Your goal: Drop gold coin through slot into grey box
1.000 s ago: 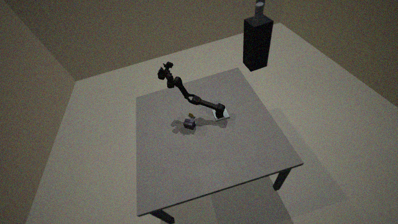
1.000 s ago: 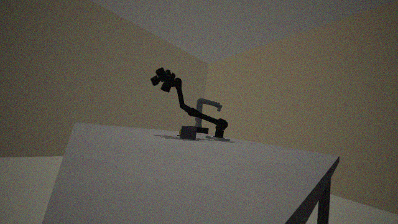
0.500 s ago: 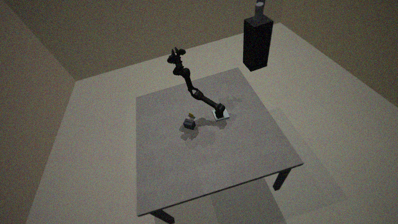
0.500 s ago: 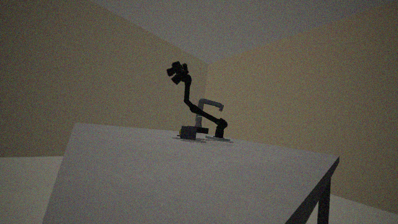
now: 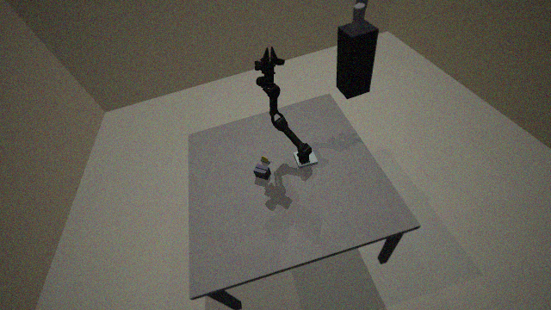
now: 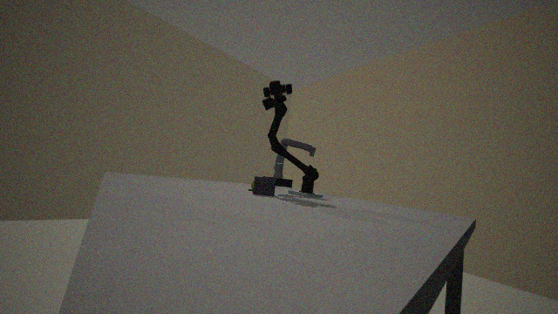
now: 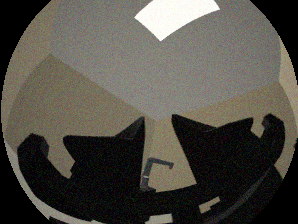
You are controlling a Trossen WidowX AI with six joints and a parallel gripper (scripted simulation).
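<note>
The gold coin (image 5: pixel 265 159) (image 6: pixel 253 185) stands on edge just behind the grey box in the top view, and peeks out at the box's left in the exterior view. Its dark-green holder is too small and dark to make out well. The closed grey box (image 5: pixel 262 173) (image 6: pixel 264 187) sits on the table; a dark slot line shows on its lid in the top view. My gripper (image 5: pixel 269 48) (image 7: pixel 158 118) is partly open and empty, with a narrow gap between its fingertips. It is high above the table, far from coin and box, with its fingers pointing upward.
The arm's base stands on a pale plate (image 5: pixel 313 163) (image 6: pixel 321 196) on the table (image 5: pixel 232 241) (image 6: pixel 183 253), right of the box. A tall dark block (image 5: pixel 355 62) with a grey post stands beyond the table. The wrist view shows walls, ceiling and a bright panel (image 7: pixel 175 17).
</note>
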